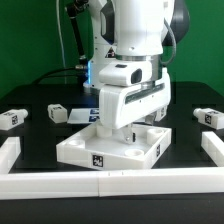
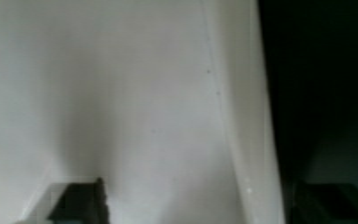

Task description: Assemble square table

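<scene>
Square tabletop (image 1: 85, 150) sits mid black table (image 1: 35, 100), tag on front edge. Gripper (image 1: 120, 130) hangs low right over it. Claw open or clamped? Open. Wrist view shows blurry white tabletop edge between fingers. Loose legs lie apart from tabletop: far leg (image 1: 10, 118) and near leg (image 1: 58, 113) on exterior view's left, third leg (image 1: 207, 117) on its right. Border rail (image 1: 120, 183) in front.

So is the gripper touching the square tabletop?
Cannot tell. The exterior view has the gripper low over the tabletop, fingertips hidden; the wrist view shows the tabletop's edge between the open fingertips.
</scene>
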